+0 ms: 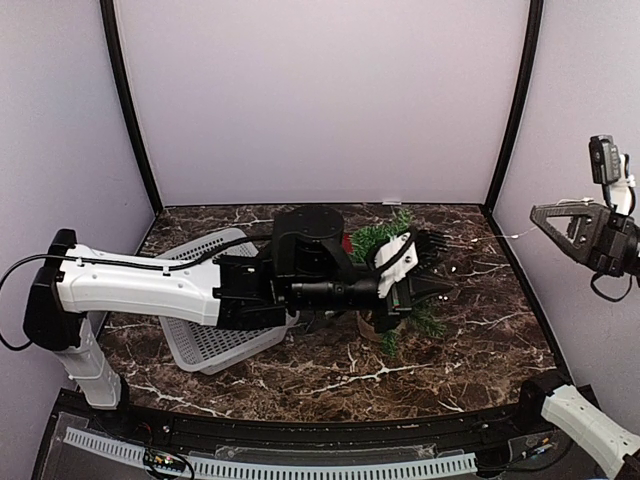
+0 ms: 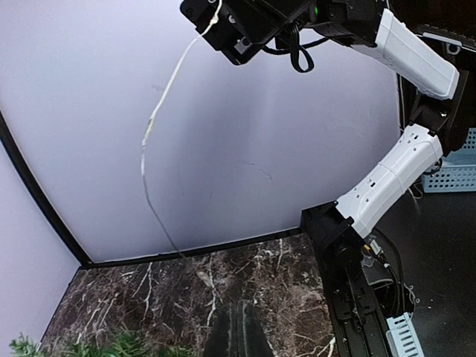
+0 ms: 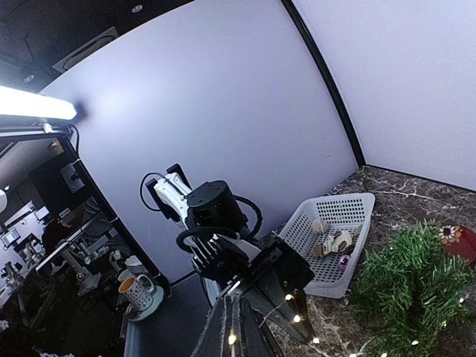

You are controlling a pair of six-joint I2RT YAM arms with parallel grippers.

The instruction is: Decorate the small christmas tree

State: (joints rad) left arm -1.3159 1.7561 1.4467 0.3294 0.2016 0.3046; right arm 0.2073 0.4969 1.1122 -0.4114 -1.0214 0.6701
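1. Left claw [image 1: 440, 290] has its fingers drawn together to a point above the small christmas tree [image 1: 380, 238]. Whether anything is pinched between them I cannot tell.
2. Right claw [image 1: 540, 215] is clamped on a thin string of lights [image 1: 510, 234], held high at the right side, well above the table [image 1: 480, 340].
3. From above, the tree stands right of the table's middle, largely hidden under the left wrist, with branches showing behind and in front of it. A white basket [image 1: 215, 335] lies beneath the left forearm, and a sliver of a red plate [image 1: 345, 243] shows just behind the tree.
4. Only the left wrist camera shows the string hanging from the raised right claw in a long slack curve down toward the table's back edge. Of the tree it catches only branch tips at its lower left corner.
5. Only the right wrist camera shows the bulbs lit, some glowing beside the left claw, and brown and pale pieces inside the basket, too small to identify.
6. Left arm reaches level from the left edge to the table's middle. The right arm is folded upward, its claw pointing inward.
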